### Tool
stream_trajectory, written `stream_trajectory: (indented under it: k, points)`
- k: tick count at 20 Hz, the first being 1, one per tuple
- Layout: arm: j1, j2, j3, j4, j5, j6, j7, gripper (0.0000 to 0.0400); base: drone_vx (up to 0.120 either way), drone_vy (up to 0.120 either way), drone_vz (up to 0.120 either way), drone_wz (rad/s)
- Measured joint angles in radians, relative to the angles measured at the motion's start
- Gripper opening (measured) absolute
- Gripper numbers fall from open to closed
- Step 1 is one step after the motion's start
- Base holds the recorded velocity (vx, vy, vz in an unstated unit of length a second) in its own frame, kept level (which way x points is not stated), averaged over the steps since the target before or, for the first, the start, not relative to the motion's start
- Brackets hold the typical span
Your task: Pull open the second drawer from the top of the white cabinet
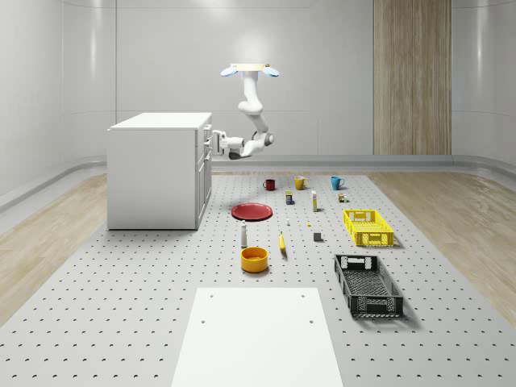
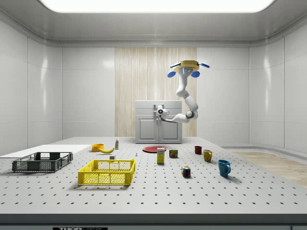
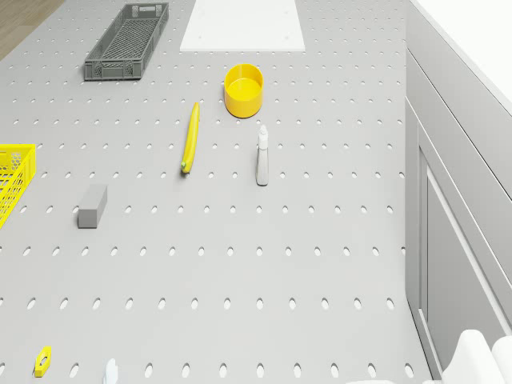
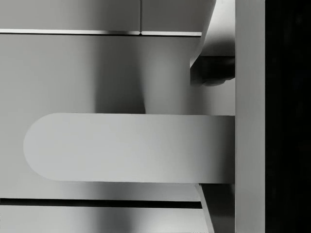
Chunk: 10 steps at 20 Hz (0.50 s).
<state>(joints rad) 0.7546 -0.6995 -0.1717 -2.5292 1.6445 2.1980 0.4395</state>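
Pegboard flooring [image 1: 121, 282] carried the white cabinet [image 1: 157, 173] where we hovered beside its drawer front, gripper [image 1: 216, 143] at the handle [image 4: 131, 148], grip state untellable; a loose hold risked slipping off.

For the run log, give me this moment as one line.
drone: hovering beside cabinet | gripper: at upper drawer fronts | handle: close ahead in wrist view

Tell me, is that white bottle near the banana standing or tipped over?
Standing. The white bottle rises upright from the table, beside the banana.
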Motion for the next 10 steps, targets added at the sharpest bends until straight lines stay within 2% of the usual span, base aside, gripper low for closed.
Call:
stream_trajectory:
  k: [1,2,4,5,6,10]
  points:
    - [0.0,0.006,-0.001,-0.003,0.013,-0.003,-0.029,0.0174,0.0,0.0,0.0,0.0]
    - [-0.005,0.005,0.003,-0.002,0.014,-0.005,-0.021,0.0166,0.0,0.0,0.0,0.0]
    - [-0.025,-0.011,0.019,0.013,-0.045,-0.009,0.103,0.0256,0.0,0.0,0.0,0.0]
    - [-0.03,-0.013,0.019,0.011,-0.052,-0.013,0.107,0.0251,0.0,0.0,0.0,0.0]
    - [-0.035,-0.018,0.021,0.011,-0.064,-0.015,0.13,0.0264,0.0,0.0,0.0,0.0]
    - [-0.05,-0.016,0.022,0.001,-0.047,-0.028,0.081,0.0216,0.0,0.0,0.0,0.0]
